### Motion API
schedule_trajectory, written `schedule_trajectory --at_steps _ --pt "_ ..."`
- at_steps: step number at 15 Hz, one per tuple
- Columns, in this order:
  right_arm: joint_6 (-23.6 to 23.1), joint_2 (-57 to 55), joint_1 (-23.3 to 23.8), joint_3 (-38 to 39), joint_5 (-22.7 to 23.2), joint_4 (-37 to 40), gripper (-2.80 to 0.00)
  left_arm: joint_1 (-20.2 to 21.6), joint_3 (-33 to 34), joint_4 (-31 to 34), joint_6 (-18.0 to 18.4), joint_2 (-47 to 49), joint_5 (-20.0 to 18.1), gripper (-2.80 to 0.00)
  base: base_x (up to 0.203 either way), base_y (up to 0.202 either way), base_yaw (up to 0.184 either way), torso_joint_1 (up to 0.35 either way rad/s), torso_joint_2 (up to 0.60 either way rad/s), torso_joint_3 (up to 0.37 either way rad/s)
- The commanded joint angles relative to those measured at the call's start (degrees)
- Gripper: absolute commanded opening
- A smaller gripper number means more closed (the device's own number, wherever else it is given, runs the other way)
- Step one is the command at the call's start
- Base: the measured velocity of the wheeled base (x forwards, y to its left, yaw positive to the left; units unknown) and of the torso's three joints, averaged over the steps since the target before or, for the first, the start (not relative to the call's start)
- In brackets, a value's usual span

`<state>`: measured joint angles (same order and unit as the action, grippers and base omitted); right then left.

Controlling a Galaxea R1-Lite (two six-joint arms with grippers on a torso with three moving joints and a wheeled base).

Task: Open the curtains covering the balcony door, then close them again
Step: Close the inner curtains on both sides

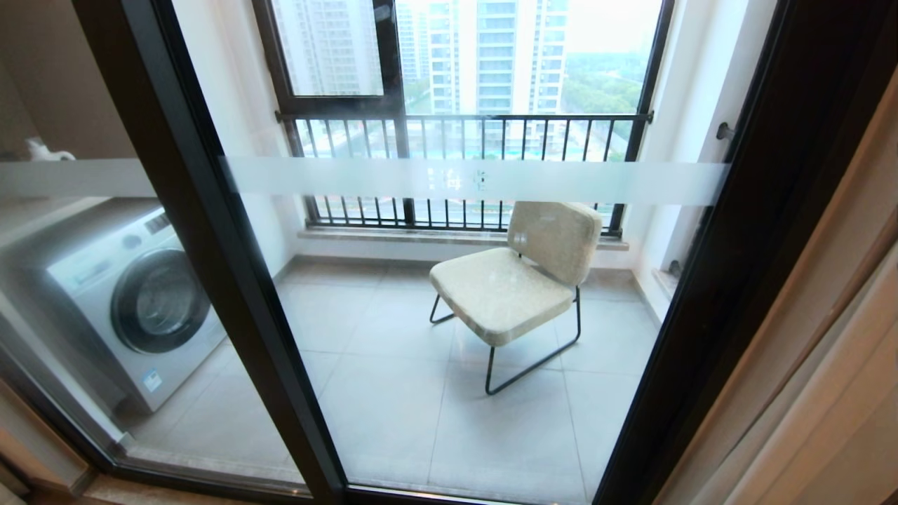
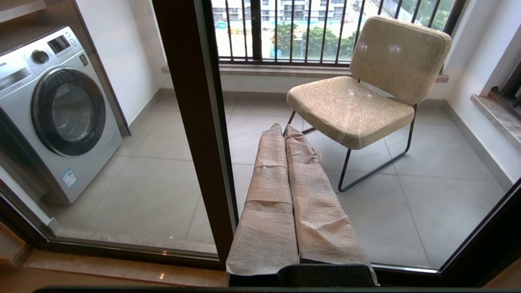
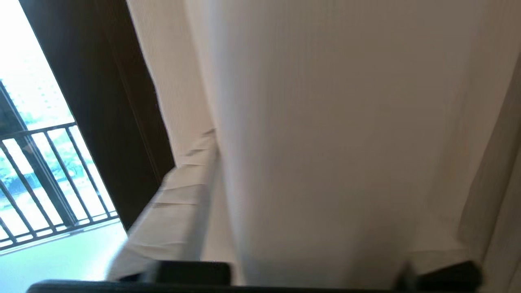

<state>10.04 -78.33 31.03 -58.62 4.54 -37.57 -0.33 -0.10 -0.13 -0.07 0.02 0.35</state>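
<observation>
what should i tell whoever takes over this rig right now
Left gripper: shut, empty, parked facing the door.
Right gripper: up against the curtains at the door's right edge, with a fold of fabric between its fingers; a firm grip cannot be told.
Curtains: bunched at the right side; the door glass is uncovered, with the chair and washer beyond it on the balcony.
Done: opening, by the look of it.
Left: draw the curtains back across the door.
</observation>
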Motion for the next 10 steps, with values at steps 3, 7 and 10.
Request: schedule_trajectory --at_steps 3,7,10 --pt "0.2 1.2 0.0 -0.2 0.0 -0.2 -2.80 0.0 0.0 0.0 0.0 0.0 0.1 -2.80 0.000 0.000 0.000 0.000 0.00 0.000" --pt "0.2 2.0 0.0 0.4 0.0 -0.2 -2.80 0.0 0.0 0.0 0.0 0.0 0.0 -2.80 0.000 0.000 0.000 0.000 0.00 0.000" --pt "0.2 2.0 0.0 0.4 0.0 -0.2 -2.80 0.0 0.0 0.0 0.0 0.0 0.1 -2.80 0.000 0.000 0.000 0.000 0.00 0.000"
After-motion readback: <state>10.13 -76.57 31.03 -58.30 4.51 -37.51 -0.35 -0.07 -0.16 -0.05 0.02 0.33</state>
